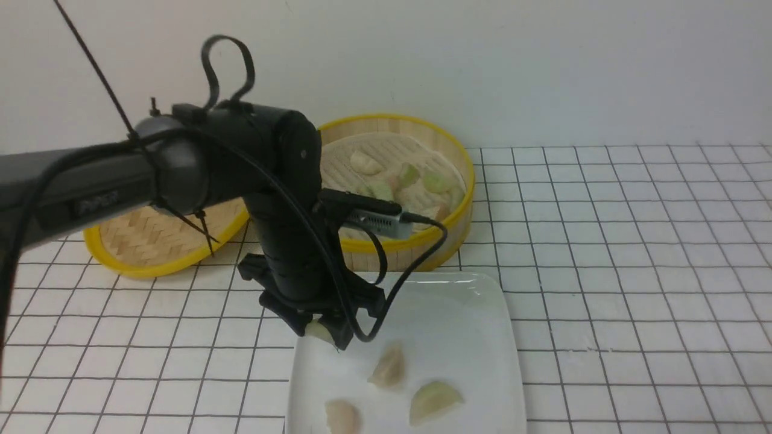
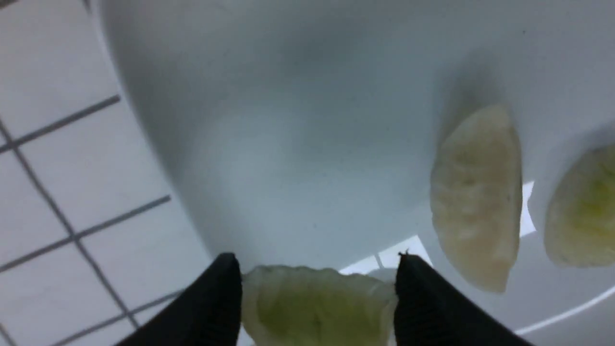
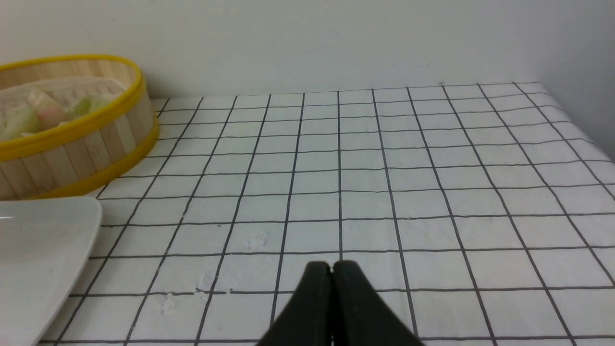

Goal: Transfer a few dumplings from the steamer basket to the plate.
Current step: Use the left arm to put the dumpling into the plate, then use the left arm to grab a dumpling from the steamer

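Observation:
My left gripper [image 1: 319, 333] is shut on a pale green dumpling [image 1: 319, 331], held just above the back-left part of the white plate [image 1: 482, 313]. In the left wrist view the dumpling [image 2: 317, 307] sits between my two black fingers over the plate [image 2: 288, 144]. Three dumplings lie on the plate: a cream one [image 1: 389, 366], a pale green one [image 1: 434, 400] and a pinkish one [image 1: 342, 416]. The steamer basket [image 1: 446, 235] stands behind the plate with several dumplings [image 1: 437, 181] inside. My right gripper [image 3: 331, 269] is shut and empty over the checked cloth, out of the front view.
The flat woven yellow-rimmed lid [image 1: 157, 244] lies left of the basket, partly behind my left arm. A white wall runs along the back. The basket [image 3: 72, 139] and the plate's corner [image 3: 43, 250] show in the right wrist view.

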You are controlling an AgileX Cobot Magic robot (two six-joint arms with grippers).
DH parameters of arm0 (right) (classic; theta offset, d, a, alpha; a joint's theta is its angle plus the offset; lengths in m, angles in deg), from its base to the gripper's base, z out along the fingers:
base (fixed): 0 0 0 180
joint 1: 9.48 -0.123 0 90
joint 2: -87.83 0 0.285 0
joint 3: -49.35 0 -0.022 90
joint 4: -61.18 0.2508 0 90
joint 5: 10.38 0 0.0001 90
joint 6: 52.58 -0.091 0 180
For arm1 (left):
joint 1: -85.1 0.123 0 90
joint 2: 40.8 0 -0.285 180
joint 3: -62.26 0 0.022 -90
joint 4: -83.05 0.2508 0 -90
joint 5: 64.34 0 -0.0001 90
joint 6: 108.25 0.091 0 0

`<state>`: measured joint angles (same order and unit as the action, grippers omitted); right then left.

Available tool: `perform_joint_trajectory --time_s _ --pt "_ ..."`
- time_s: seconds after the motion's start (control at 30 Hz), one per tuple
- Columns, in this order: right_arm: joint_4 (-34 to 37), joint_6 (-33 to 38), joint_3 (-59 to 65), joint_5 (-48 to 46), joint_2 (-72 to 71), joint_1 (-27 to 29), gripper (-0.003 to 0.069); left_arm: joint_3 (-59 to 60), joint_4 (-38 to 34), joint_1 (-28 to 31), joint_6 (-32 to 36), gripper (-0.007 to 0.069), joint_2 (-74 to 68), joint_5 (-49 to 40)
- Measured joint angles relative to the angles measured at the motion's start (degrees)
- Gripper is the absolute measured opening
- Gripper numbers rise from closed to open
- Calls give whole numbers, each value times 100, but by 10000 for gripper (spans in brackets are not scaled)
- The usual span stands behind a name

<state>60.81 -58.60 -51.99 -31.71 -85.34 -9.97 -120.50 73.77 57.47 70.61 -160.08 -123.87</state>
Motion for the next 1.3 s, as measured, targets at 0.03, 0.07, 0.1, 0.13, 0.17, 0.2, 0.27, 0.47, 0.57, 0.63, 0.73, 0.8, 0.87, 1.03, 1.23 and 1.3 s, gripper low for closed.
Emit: perform_joint_trajectory --time_s 0.03,0.07,0.1,0.13,0.17,0.2,0.27,0.47,0.57,0.63,0.73,0.8,0.87,1.03,1.23,1.3 --pt "0 0 0 0 0 0 -10 -5 -6 -4 29 415 -34 44" --pt "0 0 0 0 0 0 -10 -32 -17 -1 55 443 -82 105" --pt "0 0 0 0 0 0 -10 -99 -17 -1 81 474 -111 164" --pt "0 0 0 0 0 0 -10 -161 -9 -1 114 482 -128 173" --pt "0 0 0 0 0 0 -10 -304 35 -1 114 502 -134 174" --pt "0 0 0 0 0 0 -10 -572 105 -1 114 512 -136 187" --pt "0 0 0 0 0 0 -10 -952 239 5 31 520 -144 187" --pt "0 0 0 0 0 0 -10 -2845 626 324 -262 522 -658 187" --pt "0 0 0 0 0 0 -10 -3619 672 480 -256 522 -1188 187" --pt "0 0 0 0 0 0 -10 -4020 696 532 -151 522 -1608 187" --pt "0 0 0 0 0 0 -10 -4384 682 538 114 522 -2145 181" --pt "0 0 0 0 0 0 -10 -4531 688 524 219 522 -2447 181" --pt "0 0 0 0 0 0 -10 -4578 727 512 269 522 -2607 187" --pt "0 5 0 0 0 0 -10 -4684 650 500 281 522 -2841 299" --pt "0 5 0 0 0 0 -10 -4747 623 464 281 414 -2905 282" --pt "0 5 0 0 0 0 -10 -4761 661 464 287 328 -2880 218"
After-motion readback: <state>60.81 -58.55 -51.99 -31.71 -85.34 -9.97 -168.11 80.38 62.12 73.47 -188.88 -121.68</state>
